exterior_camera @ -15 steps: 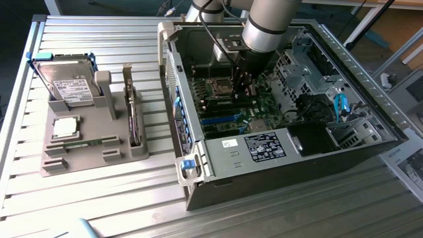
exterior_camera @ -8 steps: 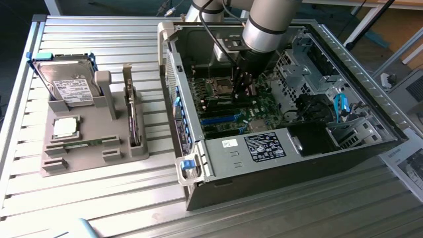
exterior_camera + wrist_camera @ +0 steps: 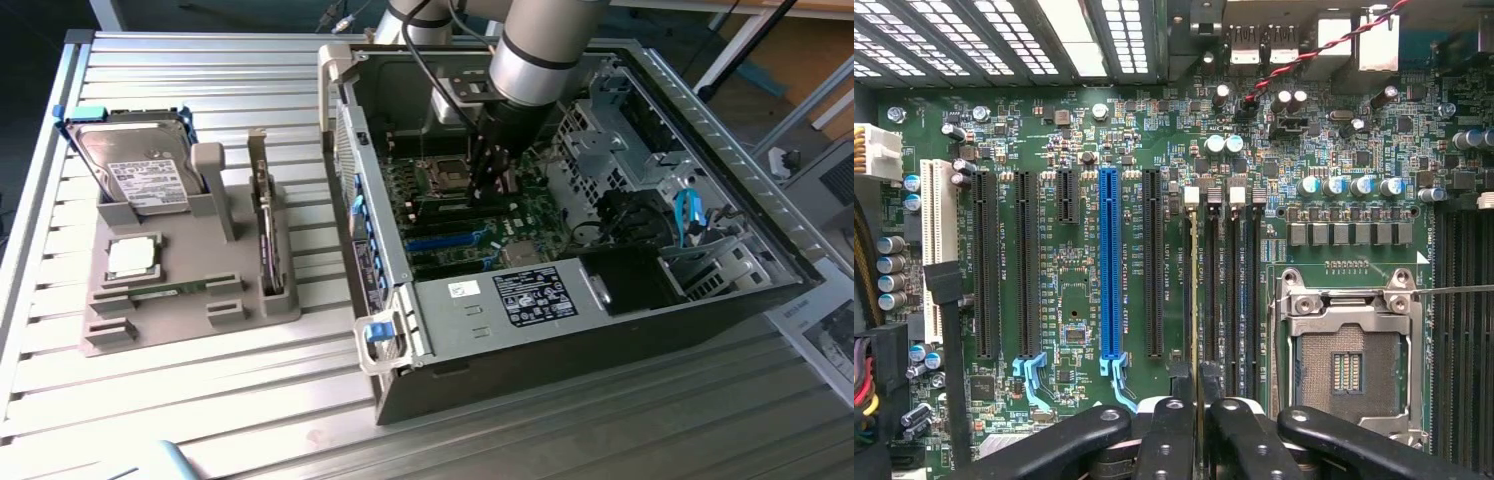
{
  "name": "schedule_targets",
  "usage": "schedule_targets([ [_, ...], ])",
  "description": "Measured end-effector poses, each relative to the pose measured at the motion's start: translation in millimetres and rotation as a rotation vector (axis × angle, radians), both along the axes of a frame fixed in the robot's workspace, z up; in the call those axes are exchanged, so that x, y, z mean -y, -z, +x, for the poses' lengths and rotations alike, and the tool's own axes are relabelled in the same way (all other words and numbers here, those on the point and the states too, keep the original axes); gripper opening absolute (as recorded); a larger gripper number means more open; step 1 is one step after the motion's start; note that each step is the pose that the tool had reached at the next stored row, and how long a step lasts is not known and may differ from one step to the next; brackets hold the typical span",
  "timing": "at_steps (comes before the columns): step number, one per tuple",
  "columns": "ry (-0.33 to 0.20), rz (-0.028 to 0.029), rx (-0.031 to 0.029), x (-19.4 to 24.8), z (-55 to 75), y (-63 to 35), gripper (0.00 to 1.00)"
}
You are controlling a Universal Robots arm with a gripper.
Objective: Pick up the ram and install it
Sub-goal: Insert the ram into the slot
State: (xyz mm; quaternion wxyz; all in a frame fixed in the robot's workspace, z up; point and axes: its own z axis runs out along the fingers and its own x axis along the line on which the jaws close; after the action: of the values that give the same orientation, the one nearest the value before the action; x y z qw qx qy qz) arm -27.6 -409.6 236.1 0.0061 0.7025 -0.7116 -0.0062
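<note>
The ram (image 3: 1196, 300) sits right between the two fingers of the gripper (image 3: 1199, 430). It is seen from its thin edge, like a long gold-green line. The jaws are only a little way apart and they pinch the ram from both sides. The ram stands on its edge over the long black memory slots (image 3: 1244, 290), beside the square silver socket (image 3: 1344, 365). It is hard to tell if it is pushed in. The gripper is down inside the computer case (image 3: 467, 300), over the green board (image 3: 1054, 130).
</note>
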Motion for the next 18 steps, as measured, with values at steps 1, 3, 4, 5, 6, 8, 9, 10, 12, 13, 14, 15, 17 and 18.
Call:
schedule_targets([
  [1,0.000,0.0000,0.0000,0.0,0.0,0.2,0.13],
  [3,0.000,0.0001,0.0000,0.0,0.0,0.2,0.13],
  [4,0.000,0.0002,0.0001,0.0,0.0,0.3,0.13],
  [5,-0.001,0.0002,0.0001,0.0,0.0,0.3,0.13],
  [6,-0.001,0.0001,0.0000,0.0,0.0,0.3,0.13],
  [8,-0.003,0.0001,0.0001,0.0,0.0,0.5,0.13],
  [9,-0.005,0.0001,0.0000,0.0,0.0,0.6,0.13],
  [10,-0.005,0.0000,0.0000,0.0,0.0,0.6,0.13],
  [12,-0.005,0.0001,0.0000,0.0,0.0,0.6,0.13],
  [13,-0.006,0.0001,0.0000,0.0,0.0,0.7,0.13],
  [14,-0.007,0.0001,0.0000,0.0,0.0,0.9,0.13],
  [15,-0.010,0.0001,0.0000,0.0,0.0,1.0,0.13],
  [17,-0.010,0.0001,0.0000,0.0,0.0,1.1,0.13],
  [18,-0.010,0.0002,0.0000,0.0,0.0,1.2,0.13],
])
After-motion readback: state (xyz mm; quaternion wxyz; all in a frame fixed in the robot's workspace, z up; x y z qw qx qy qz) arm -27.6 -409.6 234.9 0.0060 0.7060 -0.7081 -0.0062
